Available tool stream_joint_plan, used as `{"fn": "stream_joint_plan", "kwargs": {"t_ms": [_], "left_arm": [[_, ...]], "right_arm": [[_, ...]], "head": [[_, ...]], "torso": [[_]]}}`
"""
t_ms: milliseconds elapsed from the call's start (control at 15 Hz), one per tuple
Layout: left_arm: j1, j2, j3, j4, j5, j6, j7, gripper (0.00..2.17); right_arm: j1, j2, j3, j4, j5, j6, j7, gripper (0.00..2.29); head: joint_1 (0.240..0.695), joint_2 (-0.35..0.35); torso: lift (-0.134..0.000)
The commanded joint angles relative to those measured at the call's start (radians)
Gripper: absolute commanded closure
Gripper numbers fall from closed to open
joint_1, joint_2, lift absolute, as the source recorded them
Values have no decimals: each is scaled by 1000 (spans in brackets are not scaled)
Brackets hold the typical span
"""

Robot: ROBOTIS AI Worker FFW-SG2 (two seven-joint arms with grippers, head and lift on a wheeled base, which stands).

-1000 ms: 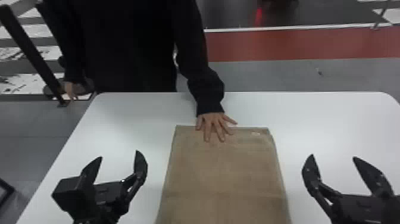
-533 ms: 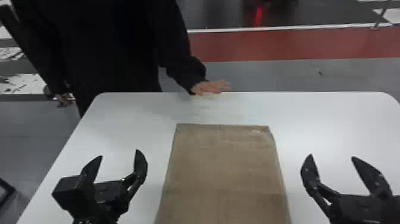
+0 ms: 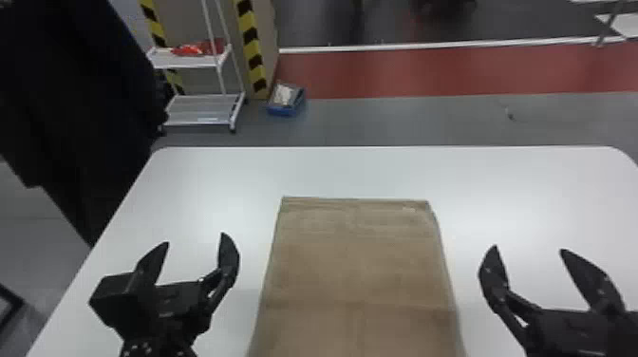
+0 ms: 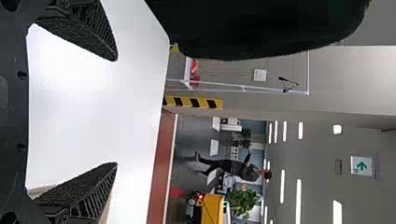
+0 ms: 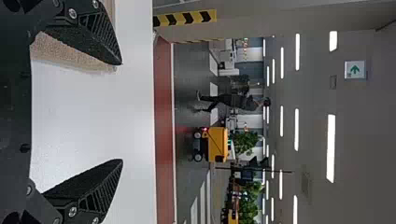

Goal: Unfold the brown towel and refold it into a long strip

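Moved: a person's hand, leaving the brown towel (image 3: 356, 270) and the table (image 3: 498, 180)'s far edge. Towel: lying flat, centred left-to-right, squaring to that edge. My left gripper (image 3: 195, 239), right gripper (image 3: 528, 249): gaping wide, holding nothing. Unfolding, strip-folding: both awaiting a start, I judge.

Black ribbed fingers (image 5: 95, 187), round silver screws (image 5: 72, 13)

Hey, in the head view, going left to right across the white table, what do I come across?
Left gripper, brown towel, right gripper.
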Motion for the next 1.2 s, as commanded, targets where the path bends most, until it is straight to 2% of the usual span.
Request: {"fn": "stream_joint_plan", "kwargs": {"t_ms": [0,200,333,533,800,1133], "left_arm": [[-23,0,-8,-2,-4,2,-3,76],[-82,3,-19,2,-20,64,-17,80],[-142,-2,-17,35,-24,147,-95,80],[-215,-2,-9,105,-7,174,-180,90],[-304,-3,-25,162,-8,235,-241,97],[-442,-5,-29,300,-5,364,-396,134]], "right_arm": [[0,0,0,0,1,2,0,144],[-9,-5,0,8,-1,9,0,144],[-12,-6,0,12,-2,12,-2,144],[-23,-8,5,26,-7,12,0,144],[-40,-11,17,46,-8,15,-2,144],[-44,-12,20,49,-8,15,-2,144]], "head": [[695,100],[695,91],[695,77],[695,49],[695,30],[695,-1]], "torso": [[-123],[-123],[-123],[-123],[-123],[-123]]}}
